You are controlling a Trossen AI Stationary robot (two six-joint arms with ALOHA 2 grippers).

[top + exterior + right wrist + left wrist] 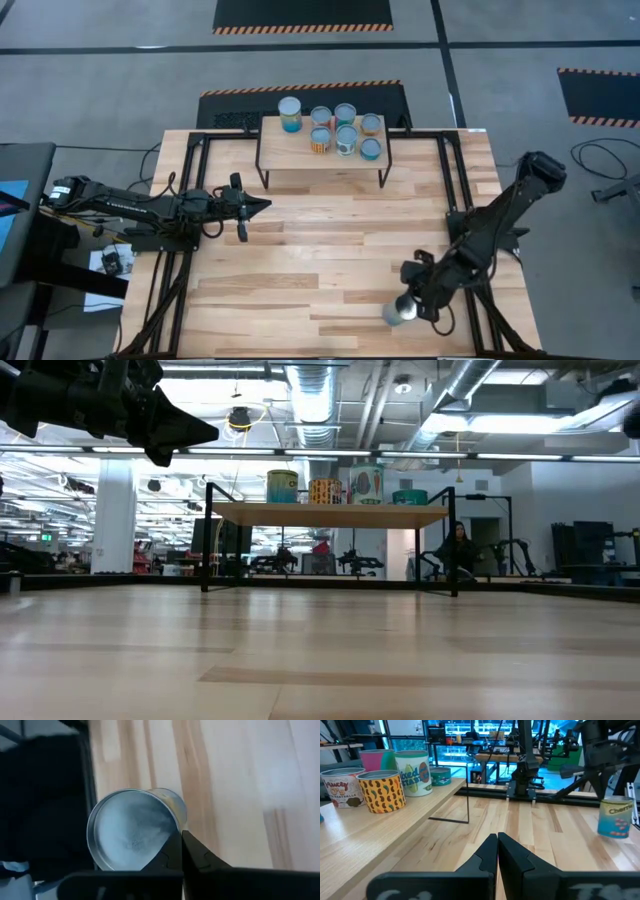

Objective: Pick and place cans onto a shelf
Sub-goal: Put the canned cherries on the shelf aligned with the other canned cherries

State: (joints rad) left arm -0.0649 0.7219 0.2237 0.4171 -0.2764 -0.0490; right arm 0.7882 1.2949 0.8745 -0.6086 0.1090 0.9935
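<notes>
Nearest you, at the front right of the table [330, 250], your right gripper [410, 305] sits low over the planks, right at a can [400, 312] that shows its round silvery top [131, 830] close up in the right wrist view. In that wrist view the two dark fingers [172, 855] meet in a point against the can's rim, pressed together rather than spread around the tin, so they look closed beside it; whether they actually grip it you cannot tell. From the left wrist view the same can [615, 817] shows a light blue label and seems to hang just clear of the wood under the right arm. Farther in, on the left side of the table, your left gripper [262, 205] hangs above the surface with its tips drawn together into a single point, holding nothing, aimed across the table toward the right arm. Beyond that, at the far edge, stands the shelf [300, 155] on its thin black legs, carrying seven cans [345, 135]: a wider one [290, 113] at its left end and six smaller ones grouped in two rows to its right. Past the table, in the low view, a person [457, 550] sits in the room behind.
</notes>
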